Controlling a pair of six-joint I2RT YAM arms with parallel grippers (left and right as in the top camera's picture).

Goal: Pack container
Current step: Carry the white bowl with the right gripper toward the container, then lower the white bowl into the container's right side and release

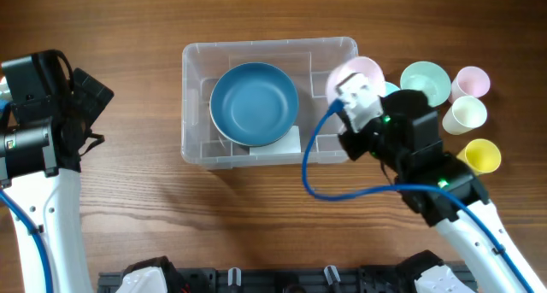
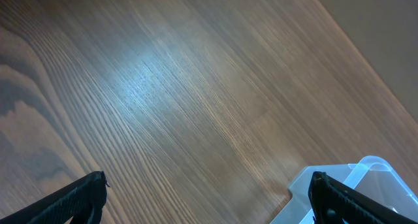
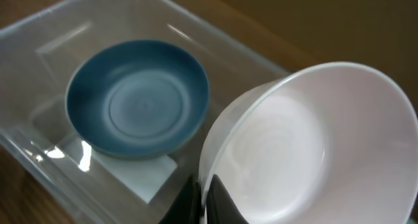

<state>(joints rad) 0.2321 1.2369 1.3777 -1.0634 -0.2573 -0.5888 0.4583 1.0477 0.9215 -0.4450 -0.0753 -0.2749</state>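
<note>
Right tool (image 3: 204, 192) grips the pale bowl (image 3: 294, 139) by its rim above the container's (image 1: 192, 105) edge, beside the blue bowl (image 1: 254, 103). Next, lower and release. Left tool (image 2: 209, 199) gapes empty.

Robot test bench, most likely in a lab; little of the room shows. A wood-grain table (image 1: 128, 37) fills the overhead view. Two white and black robot arms rise from its near edge, the left arm (image 1: 38, 199) and the right arm (image 1: 479, 233). A loose blue cable (image 1: 312, 169) loops off the right one. A black rail (image 1: 282, 280) with mounts runs along the near edge. Plain plastic ware is laid out like test props: a clear bin (image 1: 192, 105) holding a blue bowl (image 1: 254, 103), pastel cups (image 1: 466, 114) at far right, and a pink bowl (image 1: 367, 68) held by the right arm.
</note>
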